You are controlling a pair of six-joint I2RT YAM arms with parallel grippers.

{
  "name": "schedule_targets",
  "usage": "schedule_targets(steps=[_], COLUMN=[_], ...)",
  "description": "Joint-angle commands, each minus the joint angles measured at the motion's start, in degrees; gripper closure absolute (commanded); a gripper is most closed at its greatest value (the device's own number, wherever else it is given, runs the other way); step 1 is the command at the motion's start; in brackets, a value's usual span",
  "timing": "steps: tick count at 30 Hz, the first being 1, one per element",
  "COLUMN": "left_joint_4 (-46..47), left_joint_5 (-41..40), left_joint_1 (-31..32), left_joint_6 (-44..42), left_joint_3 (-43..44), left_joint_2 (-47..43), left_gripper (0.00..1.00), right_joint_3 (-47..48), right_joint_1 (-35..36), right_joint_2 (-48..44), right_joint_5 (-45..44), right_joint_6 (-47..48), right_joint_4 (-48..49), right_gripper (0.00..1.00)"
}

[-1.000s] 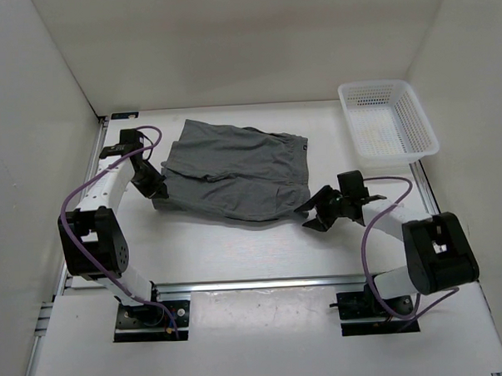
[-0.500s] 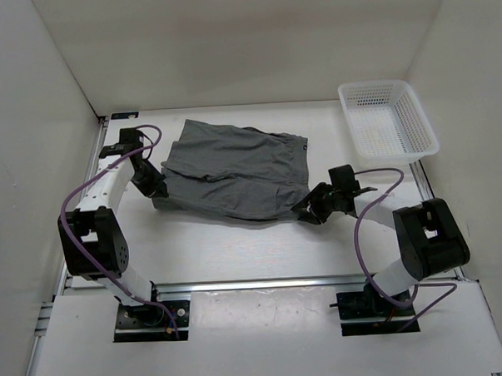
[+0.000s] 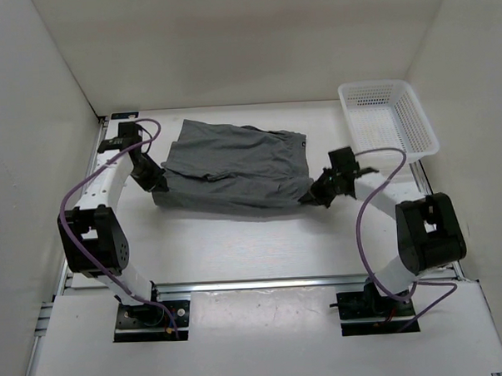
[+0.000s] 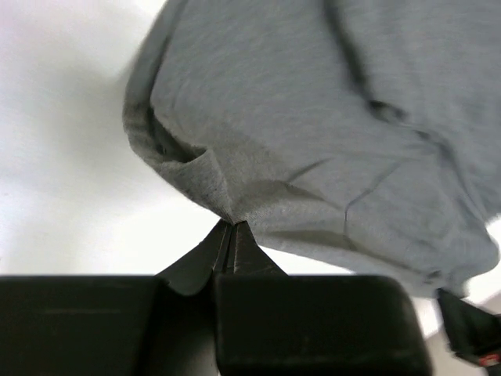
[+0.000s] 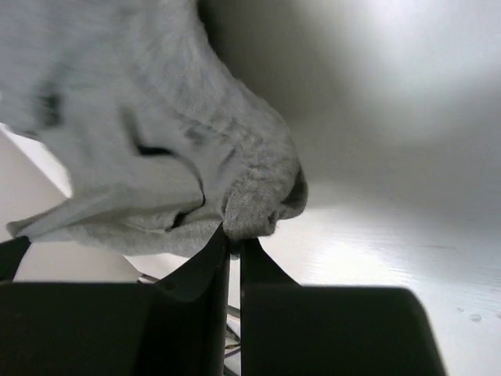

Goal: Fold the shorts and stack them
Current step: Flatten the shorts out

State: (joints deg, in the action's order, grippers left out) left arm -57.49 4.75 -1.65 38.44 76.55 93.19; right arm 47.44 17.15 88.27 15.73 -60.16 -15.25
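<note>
- 1 pair of grey shorts [image 3: 233, 168] lies rumpled on the white table [image 3: 237, 247], mid-rear, spanning the gap between the 2 grippers. A darker band runs along its right edge.
- Left gripper [image 3: 159, 185]: 2 fingers pressed together on a pinch of the shorts' near-left edge, with fabric bunched at the tips in the wrist view.
- Right gripper [image 3: 311, 198]: 2 fingers clamped on the near-right corner, with cloth folded over the tips.
- 1 white mesh basket [image 3: 397, 158] sits at the right rear, apart from the shorts.
</note>
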Motion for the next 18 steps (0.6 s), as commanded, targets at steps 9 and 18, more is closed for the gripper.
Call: schedule_targets(steps=[9,18], left_joint_4=[-13.0,-2.7], left_joint_5=[6.0,7.2], left_joint_1=[-1.4,-0.3], left_joint_6=[1.2,0.7], left_joint_3=[54.0,13.6], left_joint_2=[11.7,-6.5], left_gripper=[0.90,0.90], right_joint_3=[60.5,27.3], right_joint_1=[-10.5,-8.9], right_joint_2=[8.8,-12.3], right_joint_5=[-1.3,-5.7], right_joint_6=[19.9,24.8], right_joint_4=[-21.3,-20.2], right_gripper=[1.00,1.00])
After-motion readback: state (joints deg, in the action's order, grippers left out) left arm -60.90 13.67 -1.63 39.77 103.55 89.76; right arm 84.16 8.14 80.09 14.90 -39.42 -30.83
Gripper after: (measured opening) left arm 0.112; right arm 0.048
